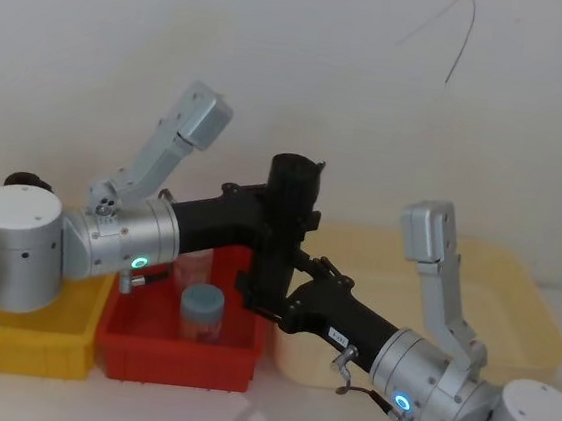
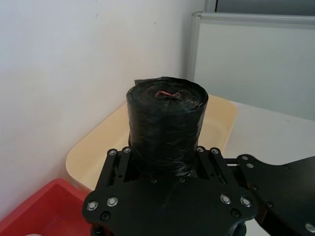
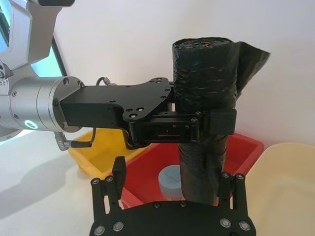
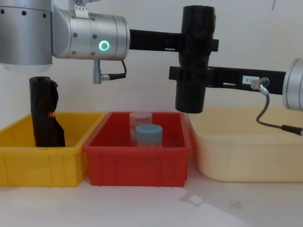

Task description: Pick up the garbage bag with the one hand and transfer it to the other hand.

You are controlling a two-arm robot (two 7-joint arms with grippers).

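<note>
Looking across the desk (image 4: 142, 203), you have three containers in a row. A yellow bin (image 4: 42, 163) holds a rumpled black roll (image 4: 45, 113) with a red mark. A red bin (image 4: 137, 161) holds a blue-lidded jar (image 4: 148, 135) in front of a second clear jar (image 4: 141, 118). A cream tub (image 4: 246, 156) stands at the right.

The garbage bag (image 4: 195, 56) is a tight, glossy black roll. It is upright in the air above where the red bin meets the tub, higher than the jars.

Your left hand (image 4: 196, 45) is clamped on its upper part. Your right hand (image 4: 189, 75) sits lower with its fingers spread to either side, and one finger (image 3: 118, 169) stands apart from the roll.

The right wrist view adds a loose flap of film (image 3: 251, 61) at the top of the roll. The left wrist view shows a reddish scrap (image 2: 167, 94) in its core.
</note>
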